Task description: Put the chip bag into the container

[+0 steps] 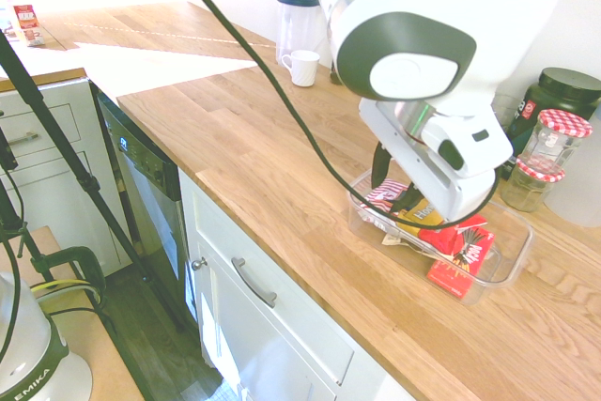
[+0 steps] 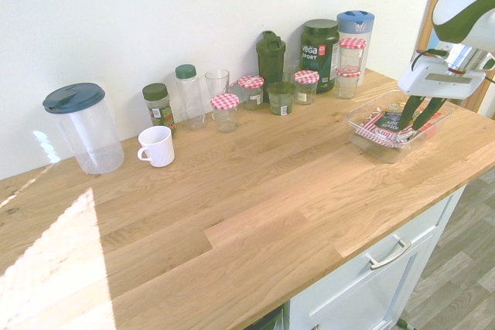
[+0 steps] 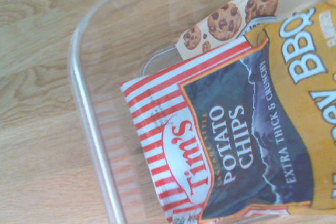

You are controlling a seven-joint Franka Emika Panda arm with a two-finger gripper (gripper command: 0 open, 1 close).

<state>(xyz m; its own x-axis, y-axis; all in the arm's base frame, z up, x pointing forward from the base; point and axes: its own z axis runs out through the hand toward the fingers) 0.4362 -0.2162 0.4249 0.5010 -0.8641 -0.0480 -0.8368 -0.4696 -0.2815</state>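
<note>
The chip bag (image 1: 387, 192), striped red and white at one end with a dark and yellow front, lies flat inside the container (image 1: 512, 260), a clear shallow tub on the wooden counter. Seen from the wrist, the chip bag (image 3: 231, 145) fills the tub's corner, close to the container rim (image 3: 86, 114). My gripper (image 1: 394, 196) hangs just over the bag, fingers partly open above it. From the other side, the gripper (image 2: 418, 123) reaches down into the container (image 2: 363, 133) above the chip bag (image 2: 383, 125), its dark fingers standing apart.
A flat red box (image 1: 465, 255) and a cookie-print snack bag (image 3: 231, 19) share the tub. Jars with red-checked lids (image 1: 554, 133) and a dark tub (image 1: 563, 91) stand behind it. A white mug (image 2: 157, 146) and a clear pitcher (image 2: 83, 127) sit further along the counter.
</note>
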